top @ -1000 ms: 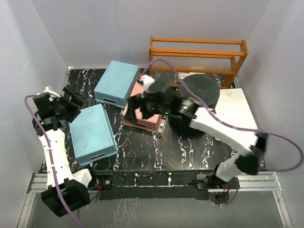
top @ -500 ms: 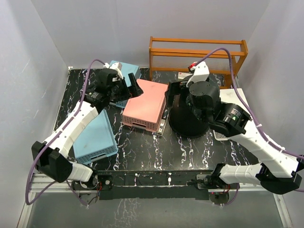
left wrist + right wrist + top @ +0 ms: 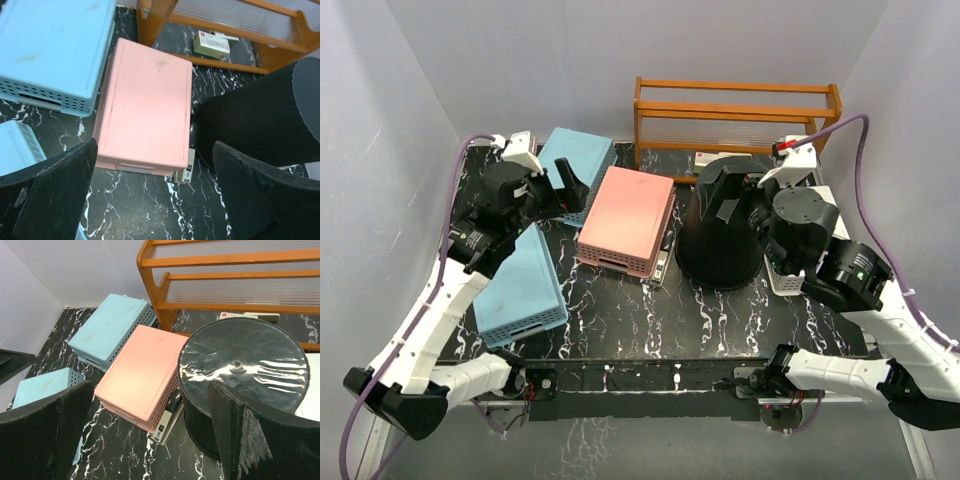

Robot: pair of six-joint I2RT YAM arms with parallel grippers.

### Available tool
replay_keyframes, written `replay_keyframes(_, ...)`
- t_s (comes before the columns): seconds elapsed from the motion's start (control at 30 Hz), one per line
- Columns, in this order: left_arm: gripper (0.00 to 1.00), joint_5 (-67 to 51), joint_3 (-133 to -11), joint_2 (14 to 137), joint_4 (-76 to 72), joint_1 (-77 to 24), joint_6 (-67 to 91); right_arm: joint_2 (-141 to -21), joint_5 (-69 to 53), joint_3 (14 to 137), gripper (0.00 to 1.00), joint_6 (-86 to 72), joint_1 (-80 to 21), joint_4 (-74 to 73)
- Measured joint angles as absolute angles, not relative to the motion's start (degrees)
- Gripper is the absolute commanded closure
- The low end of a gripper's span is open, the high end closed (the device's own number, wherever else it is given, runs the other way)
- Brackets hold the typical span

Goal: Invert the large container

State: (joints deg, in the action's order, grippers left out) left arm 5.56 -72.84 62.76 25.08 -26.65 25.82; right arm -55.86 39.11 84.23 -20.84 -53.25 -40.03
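Note:
The large black bucket stands at centre right with its wide rim down on the table and its flat shiny base facing up. It also shows in the left wrist view. My right gripper is open and empty, hovering over the bucket's left top edge; in its own view one finger is above the base. My left gripper is open and empty, above the gap between the blue and pink baskets, looking down at the pink one.
A pink basket lies upside down left of the bucket, with a stapler between them. Two blue baskets lie at left. A wooden rack stands behind, a small box under it. A white basket lies right.
The right gripper has drawn back a good way to the right over the bucket. The left arm has moved to the right, its gripper now higher and farther back. The bucket has not moved.

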Motion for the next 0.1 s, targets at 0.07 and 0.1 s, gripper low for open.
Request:
replay_keyframes(0.07,0.01,7.09,-72.71,61.78,24.93,-26.65,25.54,-56.03,39.2,83.74,0.02,-20.78,-53.23,-39.64)
replay_keyframes(0.1,0.01,7.62,-72.71,61.67,24.91,-26.65,25.52,-56.29,39.2,83.53,0.02,-20.71,-53.23,-39.53)
